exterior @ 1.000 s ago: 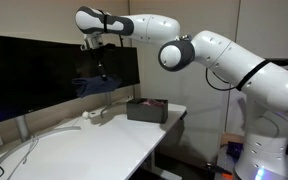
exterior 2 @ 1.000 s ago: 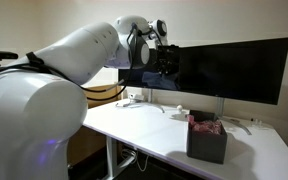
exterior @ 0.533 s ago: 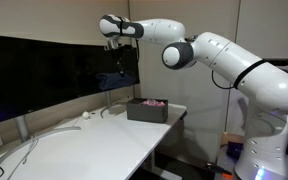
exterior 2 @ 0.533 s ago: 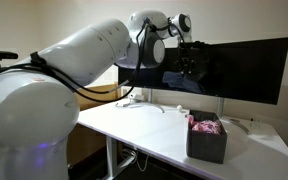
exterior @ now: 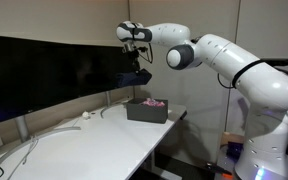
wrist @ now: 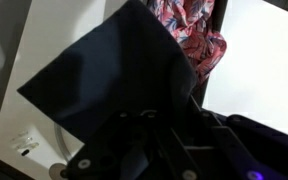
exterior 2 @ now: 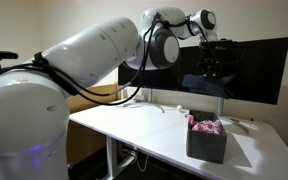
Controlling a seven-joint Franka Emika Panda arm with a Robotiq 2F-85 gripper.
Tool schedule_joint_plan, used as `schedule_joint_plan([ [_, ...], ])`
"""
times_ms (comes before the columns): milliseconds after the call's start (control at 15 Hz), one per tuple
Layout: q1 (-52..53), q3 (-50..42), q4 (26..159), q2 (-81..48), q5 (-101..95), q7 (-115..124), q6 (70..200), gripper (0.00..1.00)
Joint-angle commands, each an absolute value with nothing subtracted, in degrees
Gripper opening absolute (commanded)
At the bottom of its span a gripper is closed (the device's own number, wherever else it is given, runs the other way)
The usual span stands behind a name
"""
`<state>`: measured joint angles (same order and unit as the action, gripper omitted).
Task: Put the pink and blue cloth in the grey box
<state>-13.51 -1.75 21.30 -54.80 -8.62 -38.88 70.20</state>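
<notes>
Overhead, the claw (exterior: 137,61) is clamped tight on the navy cloth (exterior: 135,76)

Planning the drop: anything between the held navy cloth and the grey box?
Nothing visible. The gripper is shut on the navy cloth, which hangs in the air roughly above the box, with only open space below it. The pink cloth already lies inside the box; the navy one would likely land on it.

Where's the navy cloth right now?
In both exterior views the navy cloth hangs from the shut gripper, before the monitor, roughly above the grey box holding the pink cloth.
</notes>
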Motion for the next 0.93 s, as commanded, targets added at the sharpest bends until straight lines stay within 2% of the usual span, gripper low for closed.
schedule_joint_plan([
  [0,-15.57,-2.25,19.2,-56.78,-8.97,-40.35,68.94,0.09],
  [67,-15.67,-3.21,23.0,-55.06,-8.49,-40.57,70.72,0.09],
  [867,-16.12,-4.33,22.1,-55.87,-8.21,-44.74,71.87,0.09],
])
